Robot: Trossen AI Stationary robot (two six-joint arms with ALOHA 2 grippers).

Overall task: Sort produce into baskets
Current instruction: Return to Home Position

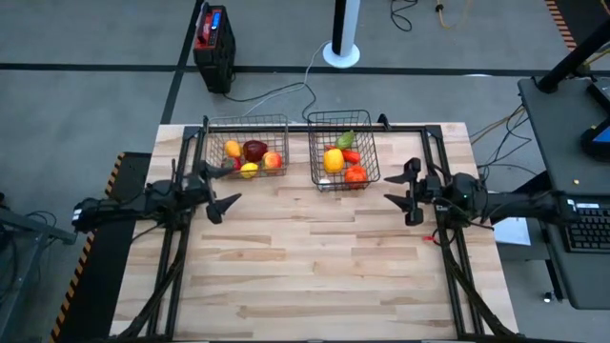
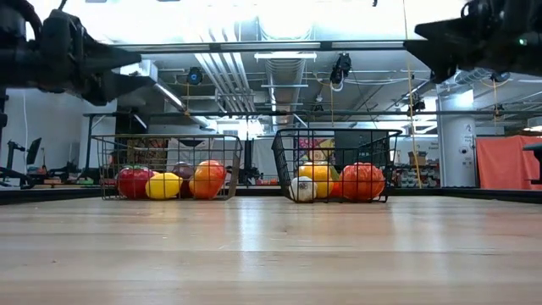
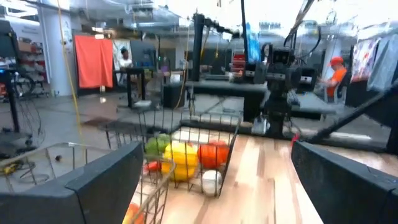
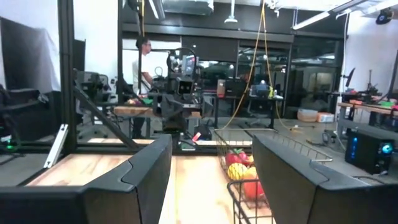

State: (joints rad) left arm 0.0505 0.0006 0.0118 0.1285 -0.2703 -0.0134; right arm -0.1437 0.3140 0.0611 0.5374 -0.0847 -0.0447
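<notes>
Two wire baskets stand side by side at the far edge of the tabletop [image 1: 315,257], close together but not touching. The basket on the left arm's side [image 1: 246,118] holds a dark red apple [image 1: 254,150], a lemon [image 1: 249,171], an orange [image 1: 233,149] and a glossy red tomato [image 2: 134,181], all lying on its floor. The basket on the right arm's side [image 1: 341,113] holds a green cucumber [image 1: 345,140], a yellow pepper [image 1: 333,159], a ribbed orange-red piece [image 1: 355,174] and a white garlic [image 2: 302,188] against its near wall. No produce lies outside the baskets. The left end effector [image 1: 227,186] hangs above the tabletop near its left side, fingers spread and empty. The right end effector [image 1: 398,187] hangs opposite it near the right side, also spread and empty. The two face each other across bare wood. The tabletop is pale planked wood in a dark metal frame. The floor beyond is grey, with a red-and-black box [image 1: 213,36] and trailing cables. Beyond the table is a workshop with an orange cloth [image 2: 508,161] and a person [image 4: 144,56] standing at a bench.
</notes>
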